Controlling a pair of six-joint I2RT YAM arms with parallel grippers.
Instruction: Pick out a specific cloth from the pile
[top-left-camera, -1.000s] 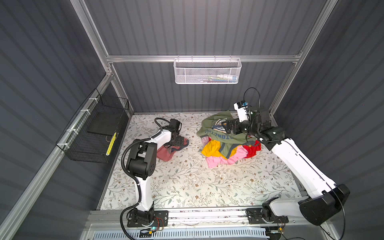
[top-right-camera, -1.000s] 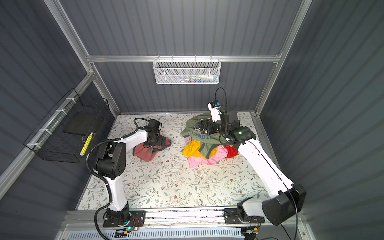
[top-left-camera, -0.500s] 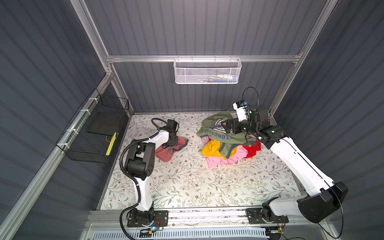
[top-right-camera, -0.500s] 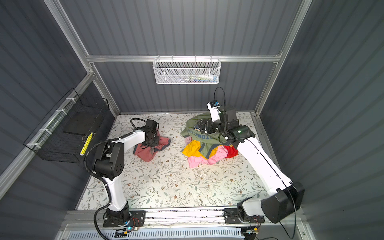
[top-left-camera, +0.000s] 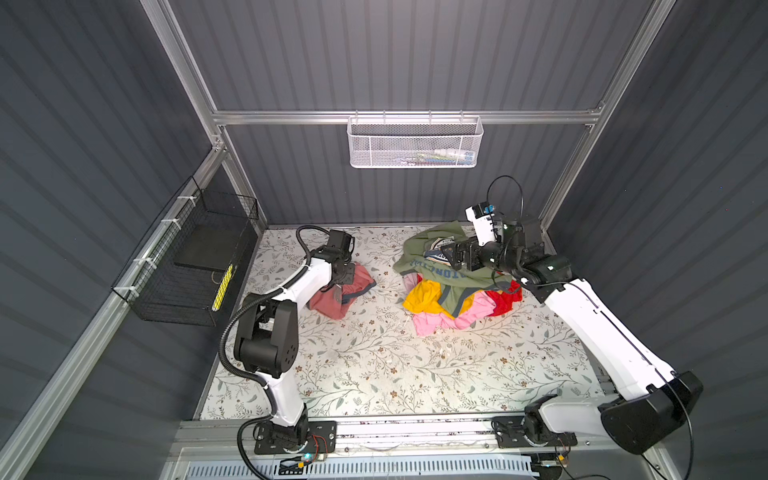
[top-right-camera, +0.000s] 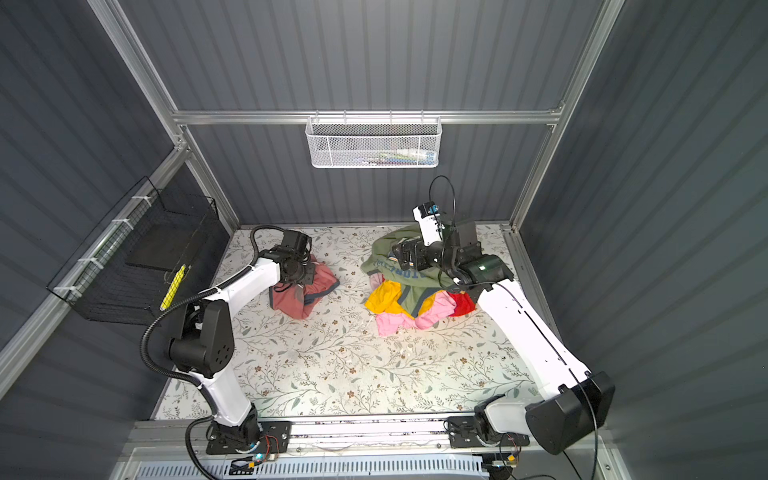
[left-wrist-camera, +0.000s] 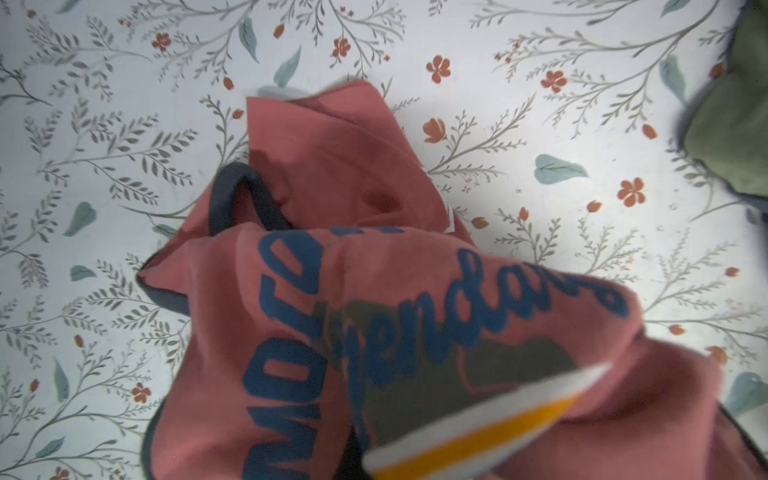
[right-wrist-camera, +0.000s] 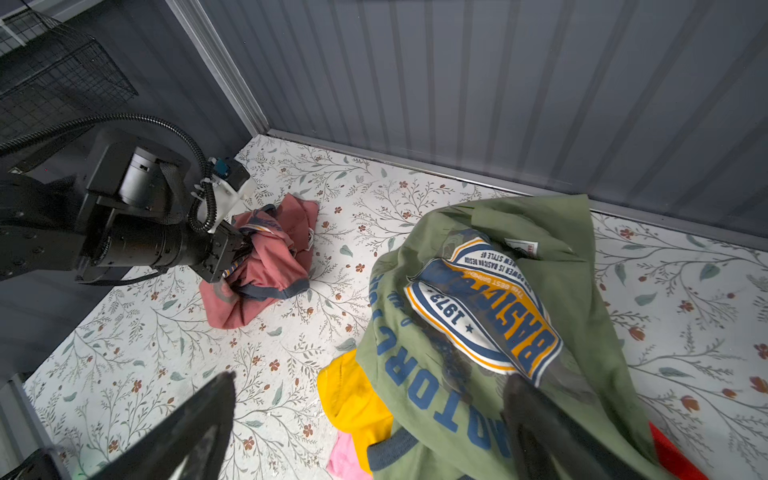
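The pink shirt (top-left-camera: 328, 305) is scrunched into a lump, so most of it is folded away. In both top views the left arm covers its far part. The left gripper (right-wrist-camera: 237, 259) is dug into the top of the lump, and its tips are hidden in the folds. Its jaws are pressed together, pinching a bunch of the shirt.

Up close (left-wrist-camera: 332, 166), the blue letters bend over the creases. Only "MOTO" and part of a curly word can be read. A white and yellow bit of the badge is blurry.

The shirt lies on the flowery table (top-left-camera: 374, 365), apart from the pile (top-left-camera: 457, 291), on the left arm's side of it. Its dark trim band lies on the side facing the pile. The lump is nearly round from above, so I cannot tell its long way.

The right gripper (top-left-camera: 446, 255) hangs over the pile's green shirt (right-wrist-camera: 561, 270) with its jaws spread wide. Its fingers (right-wrist-camera: 187, 436) are cut off at the picture edge. The pile's yellow, pink and red clothes are mostly tucked under the green shirt.
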